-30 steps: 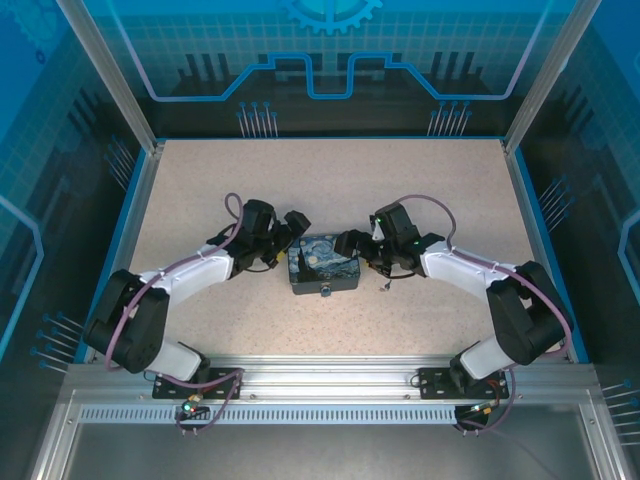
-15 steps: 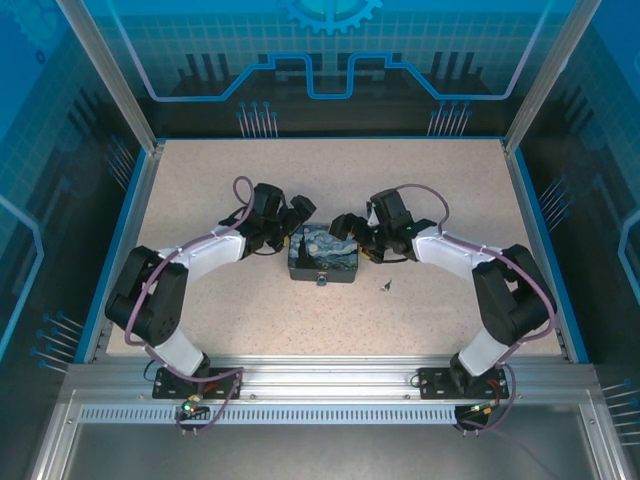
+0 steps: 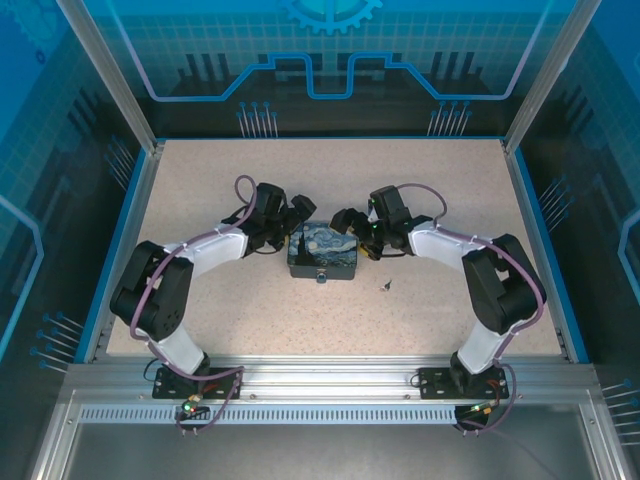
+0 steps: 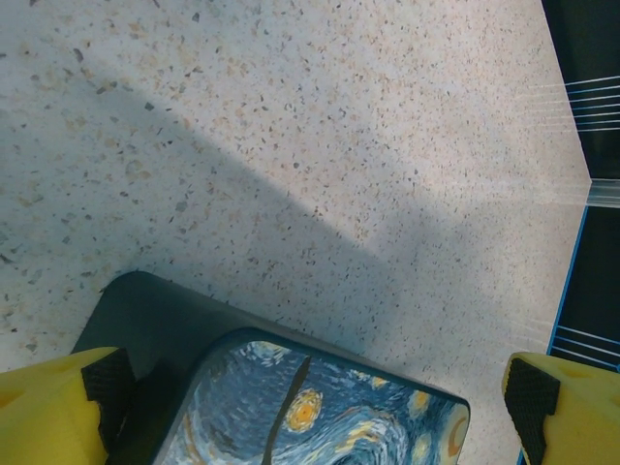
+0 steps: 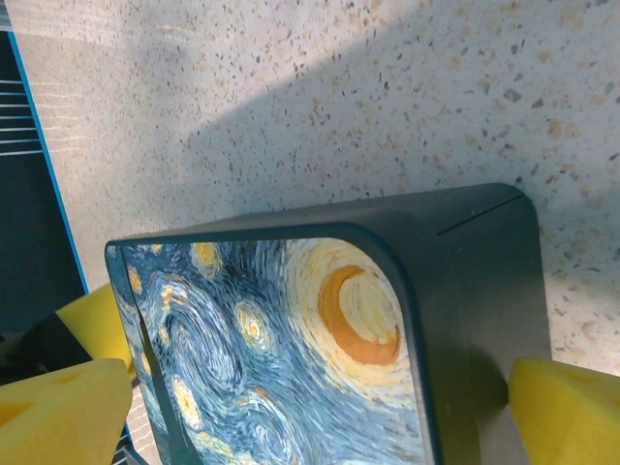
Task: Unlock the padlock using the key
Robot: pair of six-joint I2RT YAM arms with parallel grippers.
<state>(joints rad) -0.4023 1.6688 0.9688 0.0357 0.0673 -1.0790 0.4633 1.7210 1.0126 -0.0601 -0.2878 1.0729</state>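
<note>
Box [image 3: 323, 256] between spread left fingers [image 4: 48, 417] and spread right fingers [image 5: 572, 412], key [image 3: 385, 286] apart.

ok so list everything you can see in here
table: 1, speckled beige, floor of the cell
walls: 3, blue printed panels, around the table's far, left and right sides
rail: 1, silver, along the near edge
box: 1, blue swirl print with dark sides, table centre
key: 1, dark, tiny, lying on the table right of the box and nearer, untouched
arms: 2, white and black with purple cables, bases on the rail
left gripper: 1, black with yellow pads, open, at the box's left end
right gripper: 1, same colours, open, at the box's right end
</note>
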